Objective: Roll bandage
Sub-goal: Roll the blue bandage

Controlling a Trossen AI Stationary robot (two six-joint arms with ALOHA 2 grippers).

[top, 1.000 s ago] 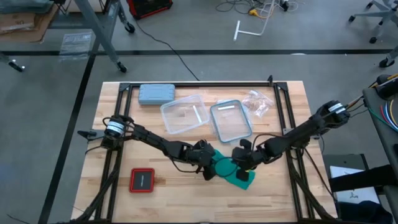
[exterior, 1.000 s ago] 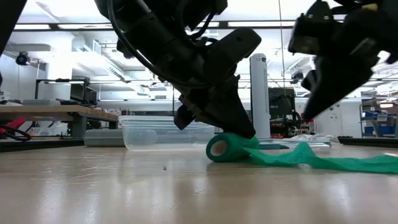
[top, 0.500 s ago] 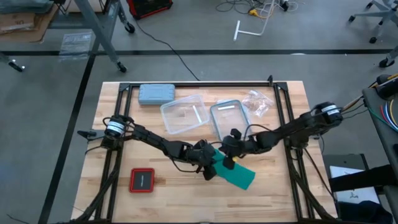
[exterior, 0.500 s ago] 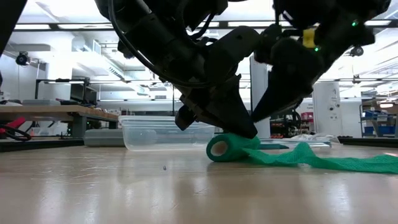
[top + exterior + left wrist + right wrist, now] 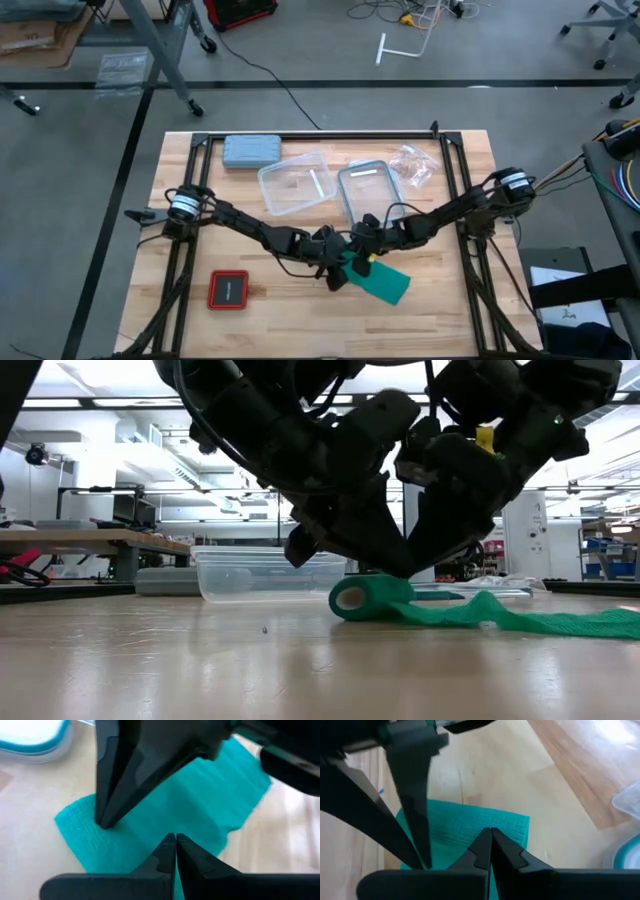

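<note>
The teal bandage (image 5: pixel 378 279) lies on the wooden counter (image 5: pixel 460 300) just in front of the two clear containers, partly rolled. Only the low view shows the rolled end: a small hollow cylinder (image 5: pixel 352 598) resting on the counter, with a loose crumpled tail trailing away from it along the wood. From above, that roll is hidden under the arms and only the flat band is seen, spread out beyond the two grippers.

The left gripper (image 5: pixel 336 268) and the right gripper (image 5: pixel 362 250) meet over the roll end of the bandage, almost touching each other. In the left wrist view, the left gripper's fingertips (image 5: pixel 174 840) are pressed together, with only the ribbed teal cloth (image 5: pixel 200 800) behind them; whether any cloth is pinched between them cannot be told. The other arm's dark fingers (image 5: pixel 117 780) come down onto the same cloth close by. In the right wrist view, the right gripper's fingertips (image 5: pixel 490 834) are likewise together over the cloth (image 5: pixel 470 832), and a pinch cannot be told there either.

Behind the bandage stand a clear plastic tub (image 5: pixel 292 185), which looks empty from above, and beside it a clear container with a pale blue rim (image 5: pixel 371 192), holding what may be a white strip. Farther back from the tub lies a grey-blue case (image 5: pixel 251 150). A crumpled clear wrapper (image 5: pixel 413 165) sits beyond the blue-rimmed container. A red-framed black square (image 5: pixel 228 290) lies well off to the left arm's side of the bandage.
</note>
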